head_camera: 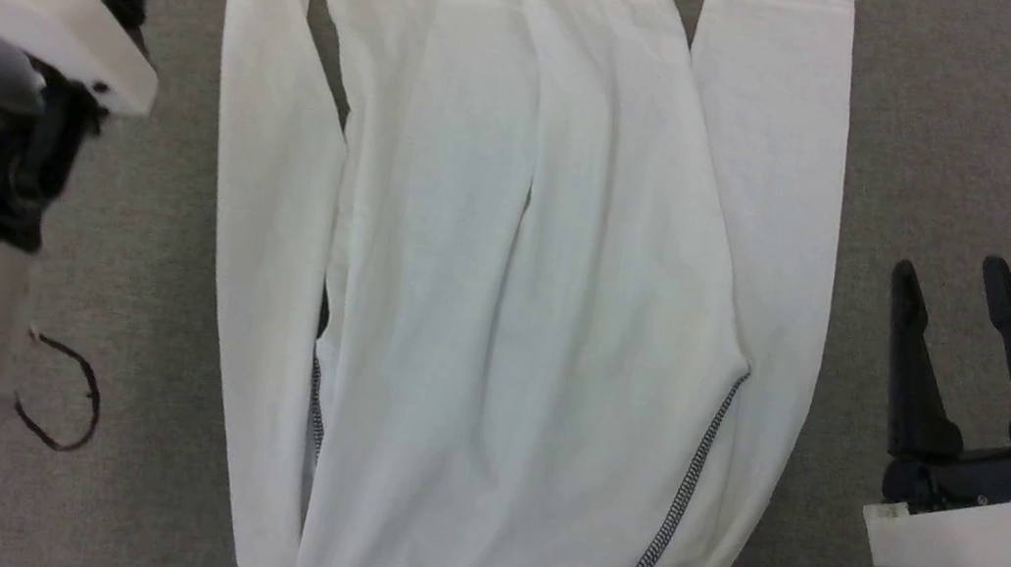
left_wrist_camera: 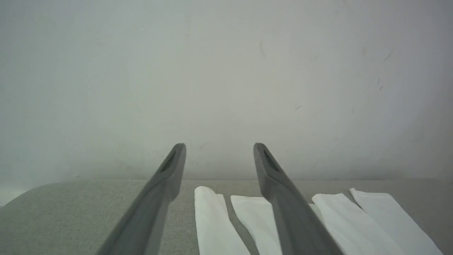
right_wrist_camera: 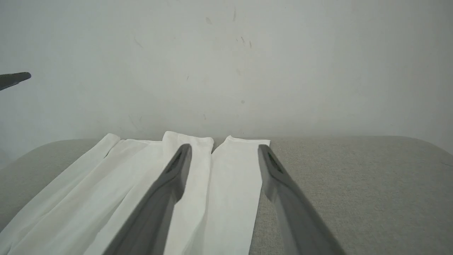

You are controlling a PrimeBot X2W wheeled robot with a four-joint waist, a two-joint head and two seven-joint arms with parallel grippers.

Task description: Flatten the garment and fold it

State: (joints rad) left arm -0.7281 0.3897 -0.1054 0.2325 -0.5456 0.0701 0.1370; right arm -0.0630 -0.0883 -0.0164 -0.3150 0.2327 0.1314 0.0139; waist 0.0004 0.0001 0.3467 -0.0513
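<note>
So the garment point(head_camera: 510, 324) lies lengthwise on the grey tabletop point(head_camera: 984, 114), running away from the robot, left gripper point(left_wrist_camera: 219, 147) off its left edge near the far end, right gripper point(head_camera: 951, 269) beside its right edge mid-length and probably closer, both jaws wide open, empty.

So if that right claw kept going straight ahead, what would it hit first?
Probably the pale wall; the right gripper seems to point just over the garment's far end, though depth is unclear.
</note>
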